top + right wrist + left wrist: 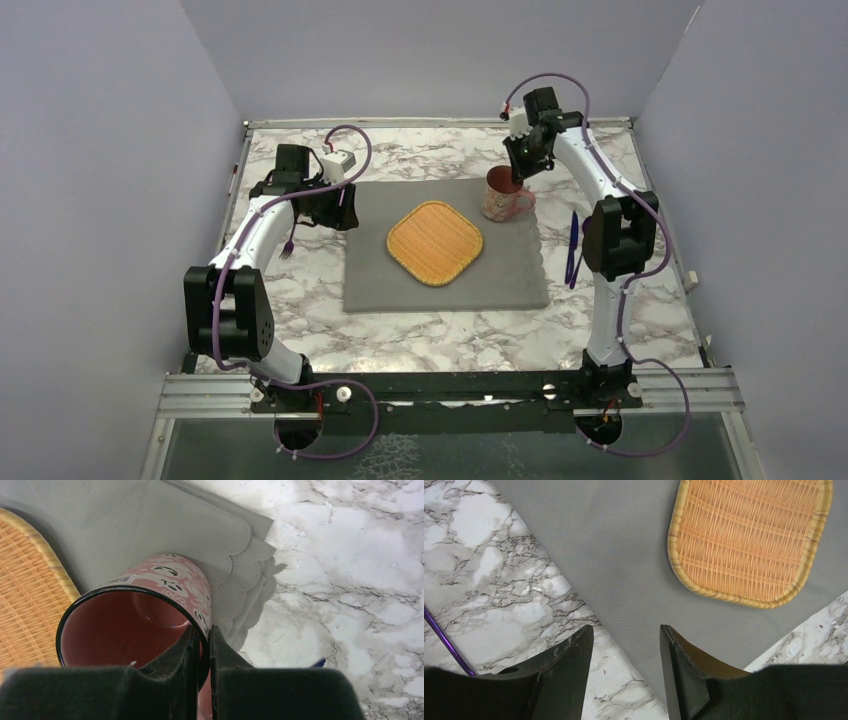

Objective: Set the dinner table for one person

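The marble dinner table (440, 340) carries a grey scalloped placemat (440, 275) with a square wicker plate (435, 242) in its middle. My right gripper (204, 635) is shut on the rim of a pink patterned mug (150, 610), one finger inside and one outside. The mug (505, 197) is at the placemat's far right corner. My left gripper (626, 635) is open and empty over the placemat's left edge (624, 580), the wicker plate (749, 540) ahead of it. A purple fork (288, 245) lies on the marble left of the placemat; its handle (444, 642) shows in the left wrist view.
Blue-purple cutlery (574, 245) lies on the marble right of the placemat, beside the right arm. White walls enclose the table on three sides. A metal rail (450, 390) runs along the near edge.
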Controlling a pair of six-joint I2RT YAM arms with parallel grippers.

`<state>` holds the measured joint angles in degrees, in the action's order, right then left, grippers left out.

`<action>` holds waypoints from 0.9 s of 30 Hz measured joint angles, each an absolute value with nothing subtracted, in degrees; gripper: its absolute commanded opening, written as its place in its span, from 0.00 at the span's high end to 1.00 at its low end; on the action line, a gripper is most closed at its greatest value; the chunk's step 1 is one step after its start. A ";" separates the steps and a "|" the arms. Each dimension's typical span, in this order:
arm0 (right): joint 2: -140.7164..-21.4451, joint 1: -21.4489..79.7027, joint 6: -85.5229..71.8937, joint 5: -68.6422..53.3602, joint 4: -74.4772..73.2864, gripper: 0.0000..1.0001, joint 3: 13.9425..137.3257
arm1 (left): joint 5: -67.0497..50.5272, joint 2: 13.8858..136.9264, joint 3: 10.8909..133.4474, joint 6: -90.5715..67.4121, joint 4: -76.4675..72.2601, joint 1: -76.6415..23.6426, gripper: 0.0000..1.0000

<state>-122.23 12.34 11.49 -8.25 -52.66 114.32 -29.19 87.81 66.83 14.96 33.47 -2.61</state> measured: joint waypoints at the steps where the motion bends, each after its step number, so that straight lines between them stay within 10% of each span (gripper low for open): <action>1: -122.54 12.49 11.46 -8.25 -52.80 0.99 114.32 | -29.19 87.81 66.83 14.98 33.47 -2.63 0.46; 27: -122.89 13.61 11.07 -7.75 -51.42 0.99 113.21 | -29.06 87.81 66.83 15.00 33.47 -2.63 0.46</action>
